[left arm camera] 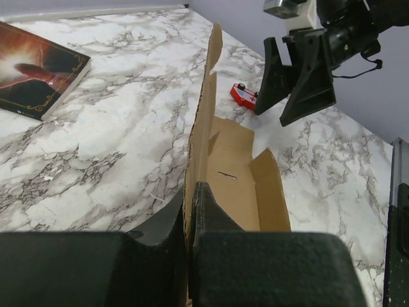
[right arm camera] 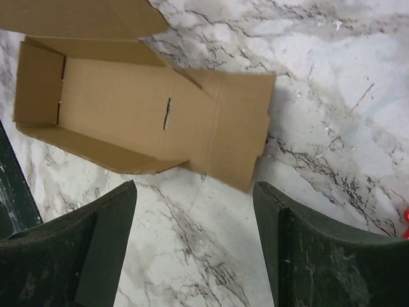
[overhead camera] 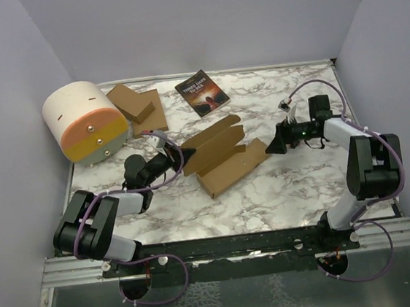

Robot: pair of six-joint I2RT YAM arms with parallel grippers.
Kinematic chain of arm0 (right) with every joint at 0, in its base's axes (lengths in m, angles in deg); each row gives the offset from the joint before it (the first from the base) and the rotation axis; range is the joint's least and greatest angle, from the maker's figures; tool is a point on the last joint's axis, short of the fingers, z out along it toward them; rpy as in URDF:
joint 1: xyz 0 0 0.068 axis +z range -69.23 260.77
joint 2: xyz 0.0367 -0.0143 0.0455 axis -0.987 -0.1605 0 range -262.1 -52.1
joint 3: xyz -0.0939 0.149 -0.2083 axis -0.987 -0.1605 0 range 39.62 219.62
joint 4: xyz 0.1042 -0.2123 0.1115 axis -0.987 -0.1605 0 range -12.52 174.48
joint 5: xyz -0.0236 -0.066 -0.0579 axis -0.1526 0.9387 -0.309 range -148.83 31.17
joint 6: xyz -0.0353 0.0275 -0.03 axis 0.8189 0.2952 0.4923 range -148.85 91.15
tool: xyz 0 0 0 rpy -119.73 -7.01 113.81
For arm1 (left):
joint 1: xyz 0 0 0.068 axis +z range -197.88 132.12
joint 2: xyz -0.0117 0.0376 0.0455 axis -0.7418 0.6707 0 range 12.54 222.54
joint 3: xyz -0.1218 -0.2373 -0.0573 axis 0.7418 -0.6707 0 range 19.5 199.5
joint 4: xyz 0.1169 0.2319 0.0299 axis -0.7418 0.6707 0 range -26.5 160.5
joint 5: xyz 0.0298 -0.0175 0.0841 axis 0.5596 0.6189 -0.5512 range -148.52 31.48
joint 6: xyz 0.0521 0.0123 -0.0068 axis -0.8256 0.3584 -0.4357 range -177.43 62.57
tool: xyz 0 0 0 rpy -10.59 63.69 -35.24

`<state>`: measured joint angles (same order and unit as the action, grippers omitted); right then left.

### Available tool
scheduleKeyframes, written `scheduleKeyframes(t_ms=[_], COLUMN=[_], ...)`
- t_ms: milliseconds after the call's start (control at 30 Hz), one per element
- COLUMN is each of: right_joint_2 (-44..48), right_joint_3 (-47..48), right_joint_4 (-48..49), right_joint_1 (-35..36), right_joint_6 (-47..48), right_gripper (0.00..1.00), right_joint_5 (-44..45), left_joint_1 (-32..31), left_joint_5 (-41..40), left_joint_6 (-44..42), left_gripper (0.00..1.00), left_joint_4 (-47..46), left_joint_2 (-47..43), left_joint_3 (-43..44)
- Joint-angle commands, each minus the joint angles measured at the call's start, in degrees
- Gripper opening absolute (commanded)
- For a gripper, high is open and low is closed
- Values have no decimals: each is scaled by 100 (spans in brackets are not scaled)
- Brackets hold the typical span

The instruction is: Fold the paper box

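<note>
Left gripper (left arm camera: pixel 190 199) jaws clamped on paper box (left arm camera: pixel 230 160) wall, right gripper (right arm camera: pixel 193 190) jaws wide apart, empty, above counter (right arm camera: pixel 332 96)

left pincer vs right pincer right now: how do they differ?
The left pincer is shut, pinching an upright wall of the paper box. The right pincer is open and holds nothing.
The left pincer is in contact at the box's left end in the top view. The right pincer sits off the right end, apparently clear of it.
Shared: both are black, two-fingered and pointed at the same box.
</note>
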<state>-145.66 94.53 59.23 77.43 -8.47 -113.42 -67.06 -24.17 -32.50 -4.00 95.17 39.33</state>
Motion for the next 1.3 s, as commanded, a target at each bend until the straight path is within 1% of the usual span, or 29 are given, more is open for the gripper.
scheduleKeyframes(t_ms=[0,100,167,233,267,333,400,500,533,567,600,633,700,733,800,833,933,1033,1167,1267], right_joint_2=[-183,-168,29,365,558,908,1208,1479,1540,1577,1587,1569,1425,1318,1031,950,816,755,688,702], right_joint_3=[123,261,352,258,142,-229,-658,-1024,-1068,-1089,-1104,-1093,-1029,-1008,-1011,-1051,-1144,-1157,-1199,-1276], right_joint_4=[45,-135,-377,-363,-214,418,1068,1483,1703,2004,2429,2760,3281,3504,3893,3980,4081,4264,4552,4585], right_joint_1=[-18,-48,-62,-62,-56,-45,22,111,113,114,114,114,114,114,178,259,638,969,1051,1054], right_joint_6=[-71,70,497,1013,1271,1664,2089,2853,2849,2476,2071,1769,1181,809,341,214,196,15,-309,-247], right_gripper=[73,72,72,72,73,78,83,83,83,81,75,63,30,19,6,2,1,1,1,1], right_joint_5=[312,-41,-781,-1578,-1837,-2177,-2283,-2481,-2452,-2275,-2040,-1779,-1366,-1231,-1186,-1084,-865,-423,235,629], left_joint_1=[19,16,19,17,18,16,14,14,17,15,18,12,4,6,-1,-3,-28,-38,-33,-39], left_joint_5=[187,287,329,369,371,395,426,557,590,616,631,654,675,692,712,722,748,749,729,723], left_joint_6=[40,49,138,253,328,458,605,730,736,746,760,782,832,868,937,967,1020,1042,1096,1148], left_gripper=[0,0,0,0,0,0,0,0,0,0,0,0,0,0,0,0,0,0,0,0], left_joint_4=[-1081,-1528,-1822,-2089,-2154,-2252,-2437,-2614,-2618,-2625,-2632,-2659,-2737,-2774,-2858,-2912,-2986,-3033,-3120,-3173], left_joint_2=[-153,-139,-100,-75,-79,-77,-66,-44,-45,-45,-45,-30,-24,-7,23,38,74,112,133,150], left_joint_3=[-250,-394,-466,-501,-490,-463,-462,-454,-450,-446,-445,-459,-447,-439,-424,-420,-419,-424,-428,-419])
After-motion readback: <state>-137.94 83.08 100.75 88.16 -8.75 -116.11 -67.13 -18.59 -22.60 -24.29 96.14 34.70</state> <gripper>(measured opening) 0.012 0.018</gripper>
